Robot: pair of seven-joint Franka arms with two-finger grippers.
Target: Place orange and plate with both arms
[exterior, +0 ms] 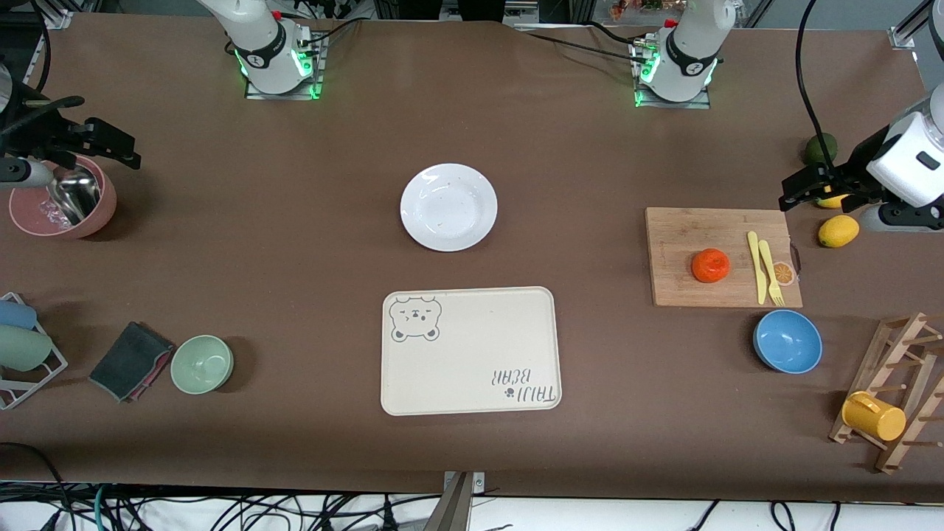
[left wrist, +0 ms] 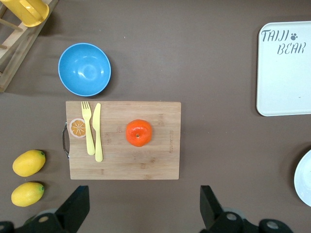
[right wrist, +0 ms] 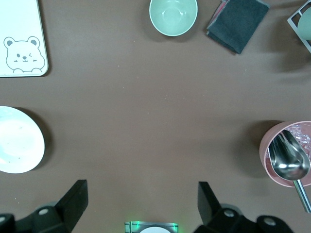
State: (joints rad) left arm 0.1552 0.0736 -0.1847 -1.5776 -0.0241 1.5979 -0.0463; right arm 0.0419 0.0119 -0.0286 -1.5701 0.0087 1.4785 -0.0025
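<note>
Orange [exterior: 711,265]: resting on the wooden cutting board [exterior: 686,228] toward the left arm's end of the table, beside a yellow knife and fork [exterior: 765,268]. Plate [exterior: 448,207]: white, bare, mid-table, farther from the front camera than the bear-printed tray [exterior: 470,350]. Left gripper [exterior: 811,184]: aloft over the lemons [exterior: 838,231] by the board, fingers apart, empty; right gripper [exterior: 92,144]: aloft over the pink bowl [exterior: 63,206], fingers apart, empty.
</note>
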